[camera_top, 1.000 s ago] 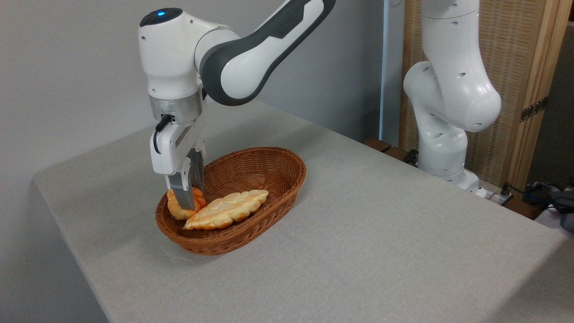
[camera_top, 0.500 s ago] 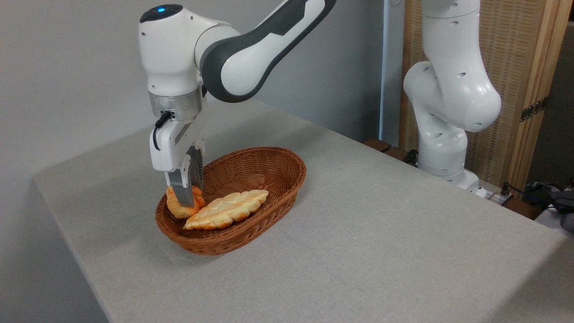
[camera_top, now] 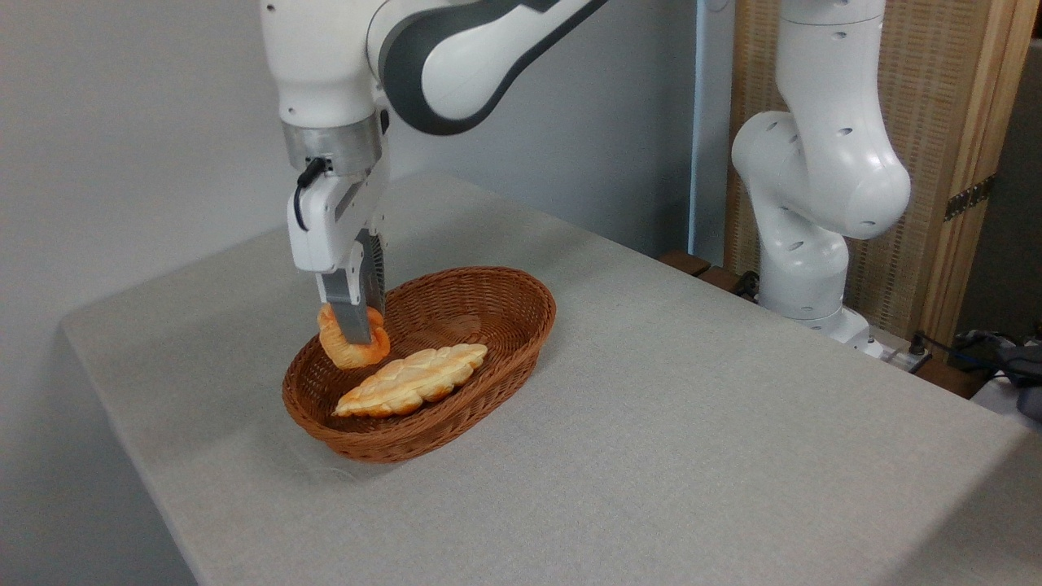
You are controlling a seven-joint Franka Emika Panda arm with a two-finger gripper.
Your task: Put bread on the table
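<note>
Pointing straight down, pincer [camera_top: 356, 330] clamped on bread [camera_top: 352, 346], held above wicker basket [camera_top: 456, 407], arm bent overhead

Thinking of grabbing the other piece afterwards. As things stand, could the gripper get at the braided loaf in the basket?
Probably not right now: the fingers are shut on the bread. Otherwise the braided loaf lies uncovered in the basket, open from above.

lab | robot arm [camera_top: 814, 163] bolted beside cloth-covered table [camera_top: 692, 423]
</note>
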